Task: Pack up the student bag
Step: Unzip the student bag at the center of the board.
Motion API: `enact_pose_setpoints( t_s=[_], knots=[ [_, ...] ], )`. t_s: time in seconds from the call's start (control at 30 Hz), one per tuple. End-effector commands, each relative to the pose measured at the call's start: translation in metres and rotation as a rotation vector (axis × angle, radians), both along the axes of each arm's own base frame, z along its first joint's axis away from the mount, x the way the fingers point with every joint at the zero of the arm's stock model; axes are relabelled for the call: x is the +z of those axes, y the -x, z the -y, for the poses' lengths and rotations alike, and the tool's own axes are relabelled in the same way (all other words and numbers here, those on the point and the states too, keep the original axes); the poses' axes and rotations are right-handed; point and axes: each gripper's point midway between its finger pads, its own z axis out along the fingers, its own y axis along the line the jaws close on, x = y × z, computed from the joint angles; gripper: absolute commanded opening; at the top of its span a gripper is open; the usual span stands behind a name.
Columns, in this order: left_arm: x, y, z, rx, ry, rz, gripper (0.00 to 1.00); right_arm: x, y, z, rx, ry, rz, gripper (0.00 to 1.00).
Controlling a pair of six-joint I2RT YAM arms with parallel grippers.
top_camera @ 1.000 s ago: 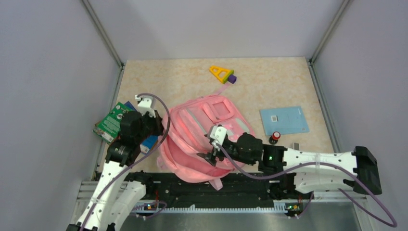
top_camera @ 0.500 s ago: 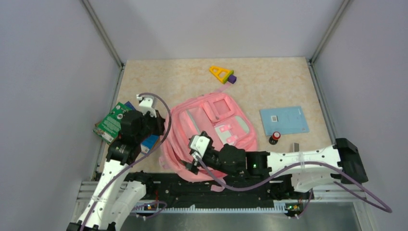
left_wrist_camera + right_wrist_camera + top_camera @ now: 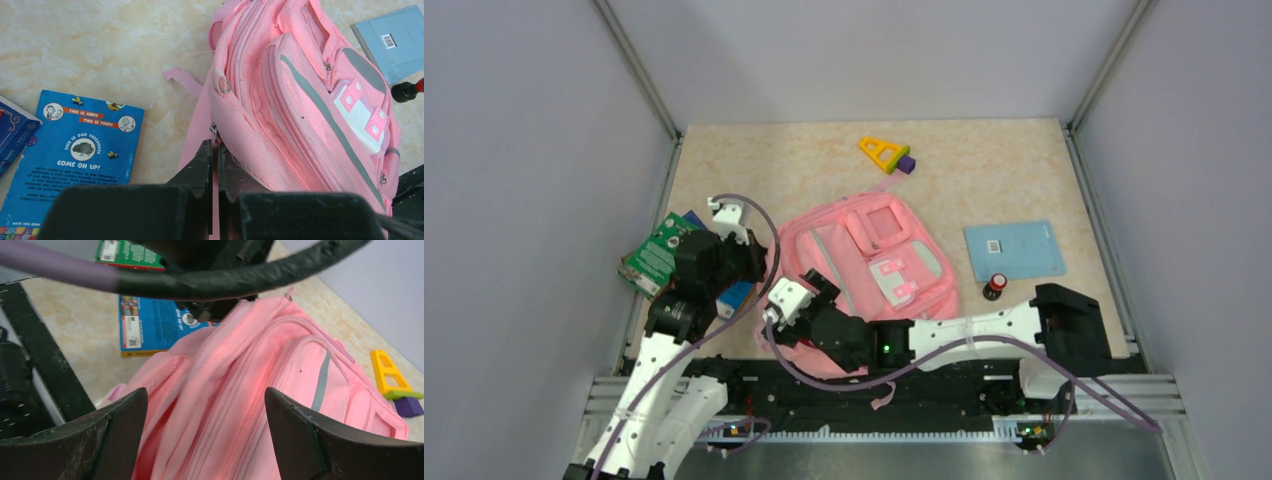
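Pink student bag (image 3: 874, 260): left tool (image 3: 215, 155) pinches it, right tool (image 3: 205, 397) gapes above.

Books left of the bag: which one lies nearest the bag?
The bright blue treehouse book, next to the student bag; the green book and dark blue book lie farther out.

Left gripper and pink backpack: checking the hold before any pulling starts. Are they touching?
Touching. The left wrist view shows the left gripper shut on a thin pink strip of the backpack, with no gap.
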Motion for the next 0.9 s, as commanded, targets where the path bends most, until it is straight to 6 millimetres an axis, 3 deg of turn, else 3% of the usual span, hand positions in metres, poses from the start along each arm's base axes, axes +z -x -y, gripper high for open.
enact_pose_setpoints(
  t_s=[0.0, 0.2, 0.33, 0.37, 0.47, 0.6, 0.67, 0.87],
  knots=[
    [0.035, -0.006, 0.008, -0.032, 0.049, 0.135, 0.00, 0.029, -0.032, -0.006, -0.112, -0.137, -0.029, 0.82],
    [0.034, -0.006, 0.010, -0.040, 0.053, 0.129, 0.00, 0.014, -0.057, -0.018, -0.159, -0.107, -0.021, 0.67],
    [0.035, -0.005, 0.010, -0.043, 0.056, 0.133, 0.00, 0.012, -0.071, -0.022, -0.175, -0.098, -0.019, 0.64],
    [0.035, -0.005, 0.010, -0.042, 0.056, 0.134, 0.00, 0.011, -0.073, -0.021, -0.183, -0.096, -0.019, 0.59],
    [0.035, -0.005, 0.009, -0.035, 0.053, 0.133, 0.00, 0.011, -0.074, -0.017, -0.196, -0.095, -0.019, 0.21],
    [0.034, -0.008, 0.003, 0.004, 0.039, 0.133, 0.00, 0.025, -0.065, -0.004, -0.156, -0.129, -0.049, 0.00],
    [0.035, -0.012, -0.005, 0.053, 0.025, 0.133, 0.00, 0.040, -0.059, 0.008, -0.131, -0.156, -0.058, 0.00],
    [0.050, -0.021, -0.018, 0.133, 0.007, 0.173, 0.00, 0.056, -0.038, 0.030, 0.002, -0.097, -0.068, 0.00]
  ],
)
